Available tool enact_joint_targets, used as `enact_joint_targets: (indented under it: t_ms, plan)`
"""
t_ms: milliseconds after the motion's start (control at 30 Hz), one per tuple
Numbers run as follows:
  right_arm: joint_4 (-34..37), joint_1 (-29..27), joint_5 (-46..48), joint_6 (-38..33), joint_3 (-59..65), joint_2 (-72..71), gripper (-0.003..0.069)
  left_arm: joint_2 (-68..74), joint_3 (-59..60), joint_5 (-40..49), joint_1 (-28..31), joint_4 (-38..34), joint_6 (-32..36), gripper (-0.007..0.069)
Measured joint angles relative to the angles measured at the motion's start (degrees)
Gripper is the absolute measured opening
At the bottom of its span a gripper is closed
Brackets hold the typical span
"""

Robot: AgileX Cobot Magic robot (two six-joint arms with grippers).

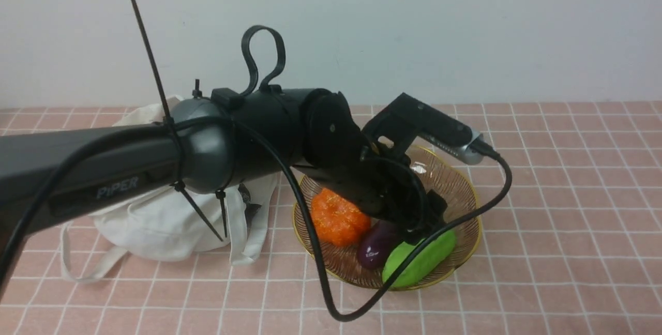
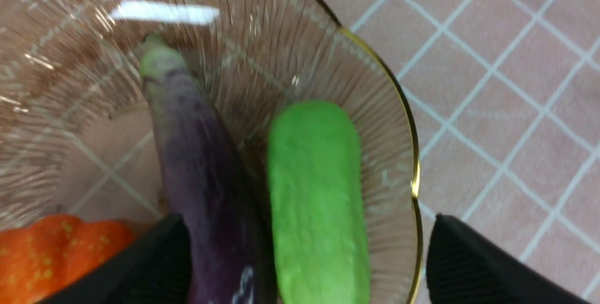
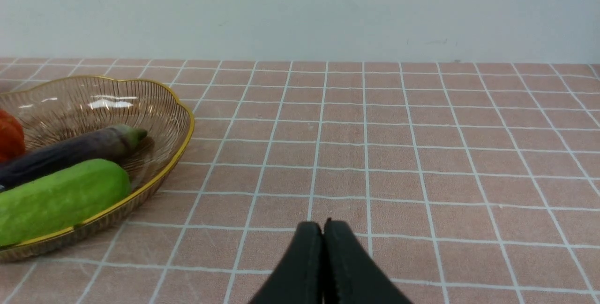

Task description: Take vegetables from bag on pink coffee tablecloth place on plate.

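Note:
The brownish glass plate (image 1: 457, 182) stands on the pink coffee tablecloth (image 1: 558, 231). A bright green cucumber (image 1: 421, 258) lies in the plate, with a purple eggplant (image 1: 376, 246) and an orange pumpkin (image 1: 336, 216). The off-white bag (image 1: 150, 221) lies left of the plate, partly behind my left arm. My left gripper (image 1: 421, 229) hangs over the plate. In the left wrist view it (image 2: 307, 217) is open and empty, its fingers (image 2: 468, 262) wide apart above the cucumber (image 2: 314, 191) and eggplant (image 2: 201, 168). My right gripper (image 3: 323, 223) is shut and empty over bare cloth, right of the plate (image 3: 185, 130). No red pepper or white radish shows.
My left arm and its cable (image 1: 320, 273) cross in front of the bag and the plate. The bag's strap handles (image 1: 83, 273) trail on the cloth toward the front. A pale wall (image 1: 465, 25) stands behind the table.

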Motion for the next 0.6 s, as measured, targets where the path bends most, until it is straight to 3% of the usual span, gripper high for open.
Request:
enact_joint_targets:
  t_ms: [133,233,267,300,333,367,467,600]
  plan:
    - [0.0,0.0,0.0,0.0,0.0,0.0,-0.0015,-6.1,-0.7,1.7,0.0,6.7,-5.2,0.0534]
    - [0.0,0.0,0.0,0.0,0.0,0.0,-0.0015,-13.3,-1.3,3.0,0.0,14.6,-12.4,0.0354]
    - [0.0,0.0,0.0,0.0,0.0,0.0,-0.0015,-14.3,-1.3,3.2,0.0,15.8,-12.9,0.0339]
    - [0.0,0.0,0.0,0.0,0.0,0.0,-0.0015,-18.7,-1.3,4.3,0.0,20.9,-17.4,0.0208]
    - [0.0,0.0,0.0,0.0,0.0,0.0,-0.0015,-19.3,-1.3,4.7,0.0,21.5,-18.5,0.0191]
    - [-0.1,0.0,0.0,0.0,0.0,0.0,-0.0015,-23.2,-1.3,6.1,0.0,25.9,-22.5,0.0082]
    - [-0.1,0.0,0.0,0.0,0.0,0.0,-0.0015,-32.8,-0.6,7.5,0.0,33.8,-30.9,0.0008]
    - [-0.1,0.0,0.0,0.0,0.0,0.0,-0.0015,-42.5,2.7,7.4,0.0,39.6,-37.7,-0.0005]
